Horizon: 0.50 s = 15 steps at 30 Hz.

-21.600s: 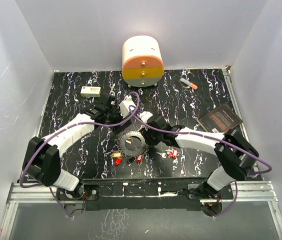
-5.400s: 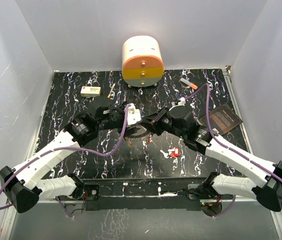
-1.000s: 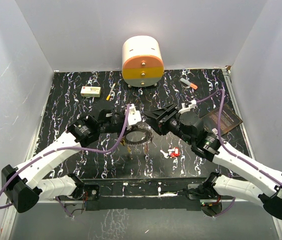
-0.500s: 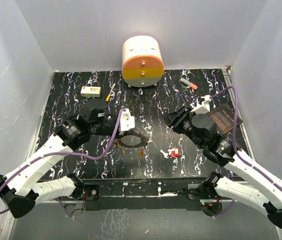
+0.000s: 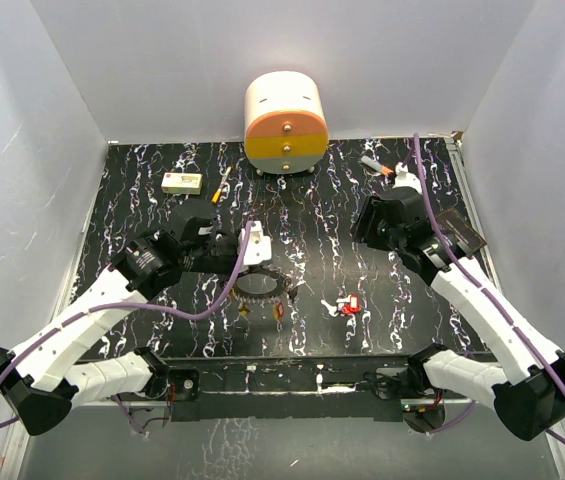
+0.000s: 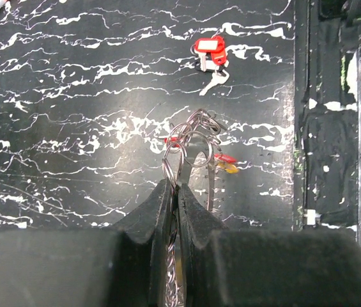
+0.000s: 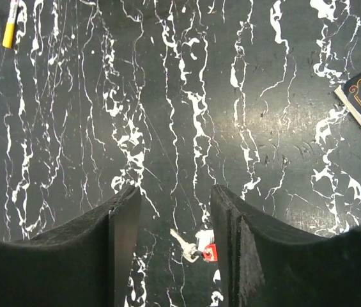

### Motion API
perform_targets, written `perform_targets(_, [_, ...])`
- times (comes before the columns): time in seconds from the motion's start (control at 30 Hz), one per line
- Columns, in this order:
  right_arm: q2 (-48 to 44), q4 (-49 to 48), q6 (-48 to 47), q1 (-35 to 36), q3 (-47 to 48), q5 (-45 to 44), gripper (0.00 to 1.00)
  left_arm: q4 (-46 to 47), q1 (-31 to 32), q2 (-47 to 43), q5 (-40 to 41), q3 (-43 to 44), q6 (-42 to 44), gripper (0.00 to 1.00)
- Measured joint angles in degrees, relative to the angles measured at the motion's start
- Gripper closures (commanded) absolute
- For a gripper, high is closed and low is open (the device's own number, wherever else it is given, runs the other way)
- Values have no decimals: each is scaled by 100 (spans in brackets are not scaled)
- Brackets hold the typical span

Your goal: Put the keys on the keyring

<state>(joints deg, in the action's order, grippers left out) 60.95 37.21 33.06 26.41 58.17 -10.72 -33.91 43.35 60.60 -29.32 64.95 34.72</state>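
My left gripper [image 5: 249,270] is shut on the rim of the keyring [image 5: 262,286], a grey metal ring held a little above the black marbled table. In the left wrist view the fingertips [image 6: 167,192] pinch the keyring [image 6: 193,144] edge-on. Red and yellow keys [image 6: 226,164] hang from it, seen from above as small keys [image 5: 280,310] below the ring. A loose bunch of red-tagged keys [image 5: 347,305] lies on the table to the right. My right gripper [image 5: 367,228] hovers open and empty above the table, with the loose keys [image 7: 196,246] showing far below between its fingers [image 7: 126,220].
A round cream, orange and yellow drawer box [image 5: 285,123] stands at the back. A white box [image 5: 181,182] and yellow pen [image 5: 220,188] lie at the back left, an orange-tipped marker [image 5: 377,166] at the back right, and a dark book [image 5: 457,232] on the right.
My right arm has drawn back from the ring toward the right and risen. The left gripper has closed on the ring and shifted slightly left and nearer.
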Motion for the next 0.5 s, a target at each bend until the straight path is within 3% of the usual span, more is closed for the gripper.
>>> perform_targets(0.5, [450, -136, -273, -181, -839, 1056, 50, -387, 0, -391, 507, -619, 2503, 100])
